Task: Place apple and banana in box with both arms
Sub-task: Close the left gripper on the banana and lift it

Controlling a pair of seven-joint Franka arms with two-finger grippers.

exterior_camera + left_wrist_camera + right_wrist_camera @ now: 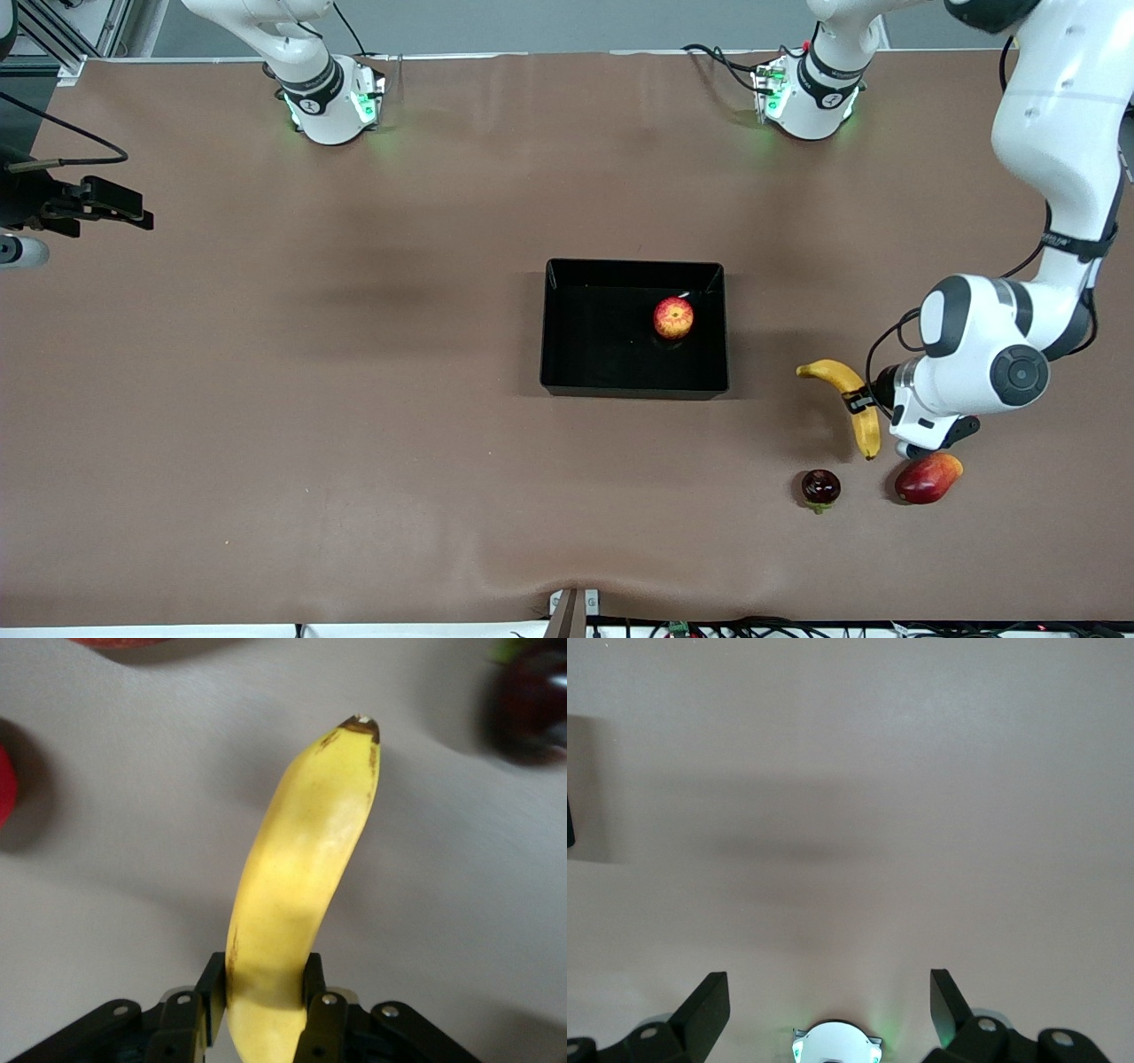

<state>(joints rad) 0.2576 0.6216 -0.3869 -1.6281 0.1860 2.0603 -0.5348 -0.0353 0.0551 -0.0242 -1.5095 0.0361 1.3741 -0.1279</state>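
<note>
One fruit done: apple (673, 318) in box (567, 377) | left gripper (858, 402) pinches banana (852, 400) mid-length (lift level, avoid mango (927, 478)) | right gripper (115, 208) waits at table's edge, fingers spread

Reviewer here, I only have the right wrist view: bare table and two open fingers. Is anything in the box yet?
Observer: Yes, the apple lies in the box, toward the left arm's end of it.
Operator: And the banana?
Observer: The left gripper is shut on the banana, outside the box toward the left arm's end of the table.
Operator: Where does my arm stand?
Observer: The right gripper waits open over the right arm's end of the table, away from every fruit.
</note>
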